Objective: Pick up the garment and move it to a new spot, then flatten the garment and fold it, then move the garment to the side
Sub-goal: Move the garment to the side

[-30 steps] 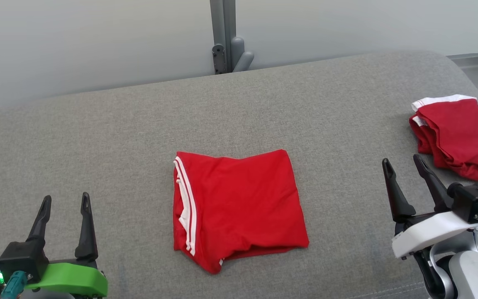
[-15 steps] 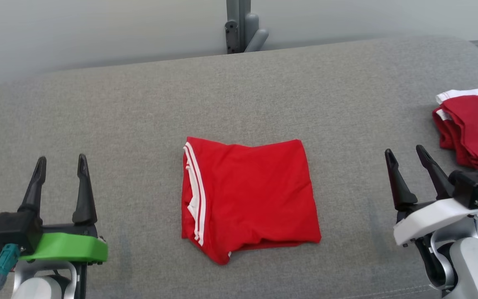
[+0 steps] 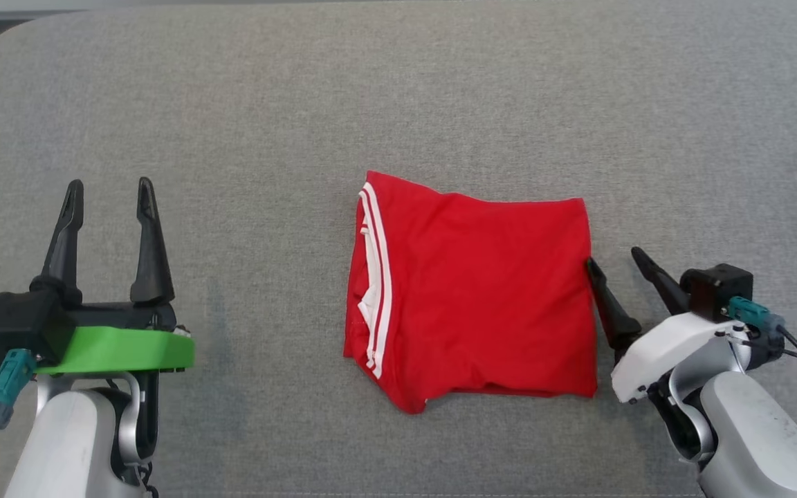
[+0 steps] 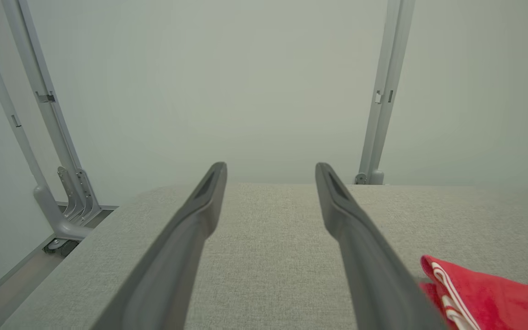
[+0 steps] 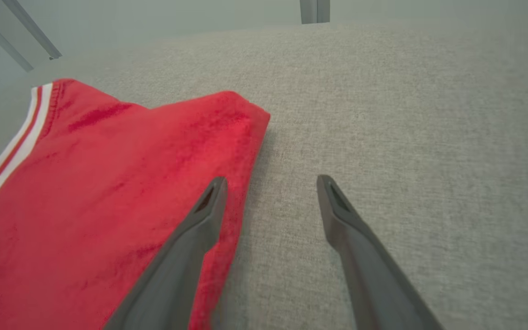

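From the head view we see the folded red garment lying flat near the middle of the grey cushion, with white stripes along its left edge. Our left gripper hovers well to its left, fingers spread and empty. Our right gripper sits just beside the garment's right edge, fingers also apart, holding nothing. The right wrist view adds that one finger overlaps that edge while the other stands over bare cushion. The left wrist view brings in metal posts behind the cushion.

Head view downward, wrist views low, sharing garment
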Controlling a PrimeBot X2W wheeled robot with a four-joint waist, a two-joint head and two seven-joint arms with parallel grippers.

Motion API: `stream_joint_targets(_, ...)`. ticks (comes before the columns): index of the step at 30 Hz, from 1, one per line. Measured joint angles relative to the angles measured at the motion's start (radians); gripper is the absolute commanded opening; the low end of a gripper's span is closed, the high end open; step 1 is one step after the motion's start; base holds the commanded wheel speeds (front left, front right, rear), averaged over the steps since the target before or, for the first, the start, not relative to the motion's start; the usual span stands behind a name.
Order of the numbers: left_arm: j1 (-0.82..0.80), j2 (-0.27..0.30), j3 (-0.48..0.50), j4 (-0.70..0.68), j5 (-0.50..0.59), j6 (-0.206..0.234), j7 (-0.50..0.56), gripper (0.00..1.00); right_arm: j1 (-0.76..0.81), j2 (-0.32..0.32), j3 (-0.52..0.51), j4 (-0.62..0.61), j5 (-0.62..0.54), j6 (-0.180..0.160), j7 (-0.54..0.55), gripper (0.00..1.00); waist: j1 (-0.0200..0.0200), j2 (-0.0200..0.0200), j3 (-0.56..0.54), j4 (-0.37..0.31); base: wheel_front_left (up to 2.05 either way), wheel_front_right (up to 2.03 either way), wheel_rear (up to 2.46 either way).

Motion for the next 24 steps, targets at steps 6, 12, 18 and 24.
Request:
stream_joint_targets(6, -0.031, -0.010, -0.003, 0.016, 0.007, -0.010, -0.016, 1.00, -0.042, -0.024, 0.112, 0.050, 0.074, 0.000, 0.038, 1.00, 0.0000, 0.0000, 0.047, 0.048, 0.00, 0.00, 0.00)
stream_joint_targets(12, -0.038, -0.014, 0.004, 0.019, 0.022, -0.011, -0.019, 1.00, -0.081, -0.049, 0.149, 0.077, 0.133, 0.000, 0.048, 0.00, 0.0000, 0.0000, 0.068, 0.059, 0.00, 0.00, 0.00)
stream_joint_targets(18, -0.037, -0.006, 0.012, 0.014, 0.030, -0.010, -0.019, 1.00, -0.104, -0.053, 0.177, 0.090, 0.147, 0.002, 0.028, 0.00, 0.0000, 0.0000, 0.066, 0.022, 0.00, 0.00, 0.00)
stream_joint_targets(24, -0.033, 0.020, 0.018, -0.019, 0.039, 0.001, 0.003, 1.00, -0.104, -0.097, 0.188, 0.064, 0.130, 0.002, -0.002, 0.00, 0.0000, 0.0000, 0.065, -0.050, 0.00, 0.00, 0.00)
